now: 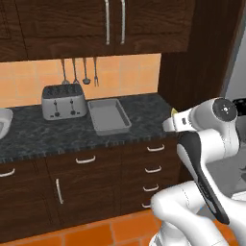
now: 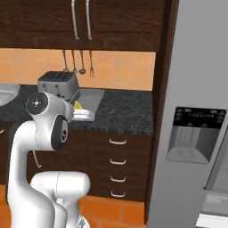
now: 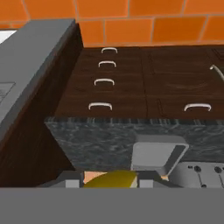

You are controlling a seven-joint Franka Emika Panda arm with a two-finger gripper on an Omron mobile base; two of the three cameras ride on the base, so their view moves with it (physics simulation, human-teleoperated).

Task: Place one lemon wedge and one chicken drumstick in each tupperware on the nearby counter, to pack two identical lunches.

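Currently on hand, item one: a lemon wedge [image 3: 114, 179], clamped between the jaws of my gripper [image 3: 109, 180]. From the hand camera I read it as a dull yellow, rounded sliver sitting between the two dark finger tips, with its lower part cut off by the edge of the picture. From the left base camera its pale yellow-green tip [image 1: 174, 112] pokes up at the front of the hand, which hangs in the air in front of the counter [image 1: 43, 134], still well short of its front edge.

Item two: the rectangular tupperware [image 1: 108, 116], pale grey, straight-walled, tray-like, lying on the counter just beside the silver toaster [image 1: 63, 101]. I see nothing inside it. It is well apart from the gripper, to the left.

Item three: a second pale container [image 1: 4, 122], only its rim showing at the far left of the counter. I cannot tell its contents.

Handling note, as I judge it: the step in hand is carrying the wedge to the tray. I would bring the hand over the middle of the tray, clear of the near wall, lower it close to the floor of the tray, and only then part the jaws, since so small a wedge could bounce or roll out if dropped from height. I would also keep the elbow clear of the toaster.
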